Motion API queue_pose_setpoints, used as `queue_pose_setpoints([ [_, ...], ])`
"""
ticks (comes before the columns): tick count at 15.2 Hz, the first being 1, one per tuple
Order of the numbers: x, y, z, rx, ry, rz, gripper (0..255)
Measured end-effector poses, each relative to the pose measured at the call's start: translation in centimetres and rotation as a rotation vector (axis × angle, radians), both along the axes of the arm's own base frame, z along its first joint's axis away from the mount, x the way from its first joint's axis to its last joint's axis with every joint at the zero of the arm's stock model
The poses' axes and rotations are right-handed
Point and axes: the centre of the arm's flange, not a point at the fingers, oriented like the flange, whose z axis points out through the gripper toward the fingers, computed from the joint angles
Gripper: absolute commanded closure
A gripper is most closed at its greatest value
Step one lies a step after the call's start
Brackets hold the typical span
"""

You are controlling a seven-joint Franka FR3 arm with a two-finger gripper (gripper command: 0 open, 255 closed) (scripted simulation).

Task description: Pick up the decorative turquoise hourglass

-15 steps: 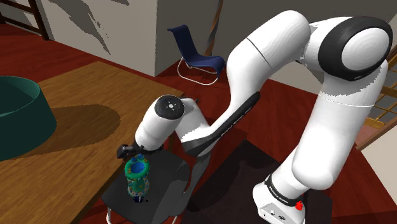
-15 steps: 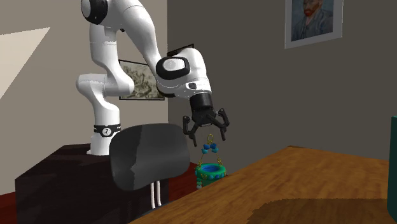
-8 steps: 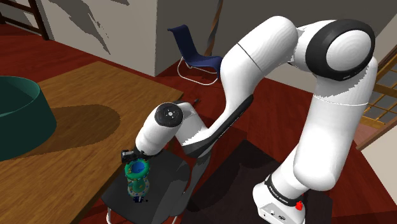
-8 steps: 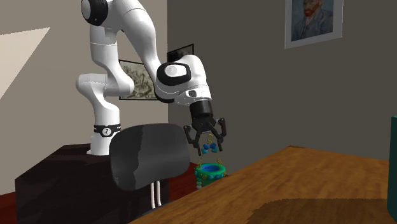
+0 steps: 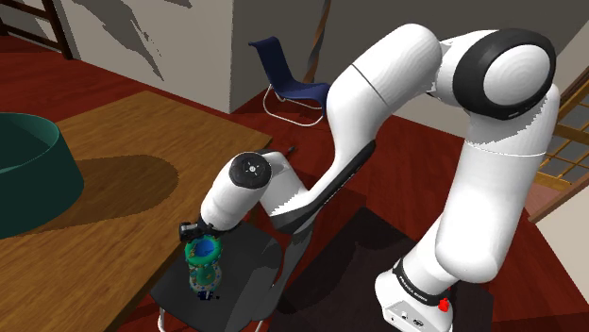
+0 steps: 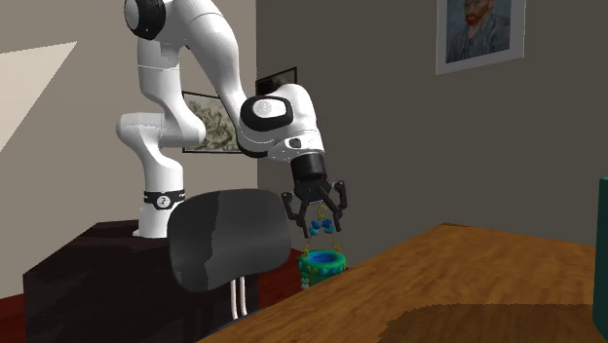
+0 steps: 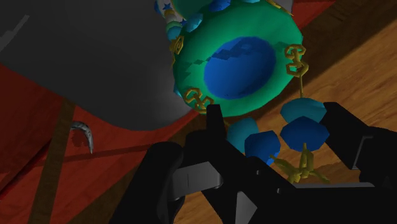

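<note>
Turquoise-green hourglass (image 6: 322,263) is stood upright on dark chair seat (image 5: 247,272) beside table (image 5: 113,212) | gripper (image 6: 318,223) is placed directly above, 2 fingers spread, blue beads (image 7: 304,132) between, seemingly untouched | vertical axis, straight descent judged needed

Red-brown floor (image 5: 189,75) spreading around wooden table (image 5: 123,141). Dark green tub (image 5: 28,170) sitting on table, casting shadow. Blue chair (image 5: 288,80) standing by pale wall corner (image 5: 283,19). Black chair (image 6: 229,244) standing at table's edge. Grey wall (image 6: 390,127) carrying framed portrait (image 6: 475,34) high up; wooden railing (image 5: 566,160) showing at shoulder view's right.
</note>
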Motion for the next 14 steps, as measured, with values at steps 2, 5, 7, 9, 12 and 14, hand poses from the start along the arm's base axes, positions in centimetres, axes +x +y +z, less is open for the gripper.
queue_pose_setpoints([
  [2, 0.0, 0.0, 0.6, -0.001, 0.001, 0.0, 255],
  [5, 0.0, 0.0, 2.1, -0.001, 0.001, 0.0, 255],
  [7, 0.0, 0.0, 3.1, -0.001, 0.001, -0.001, 255],
  [9, 0.0, 0.0, 4.2, -0.001, 0.001, -0.001, 255],
  [12, 0.0, 0.0, 5.6, -0.001, 0.001, -0.001, 255],
  [14, 0.0, 0.1, 6.7, -0.001, 0.001, 0.0, 255],
])
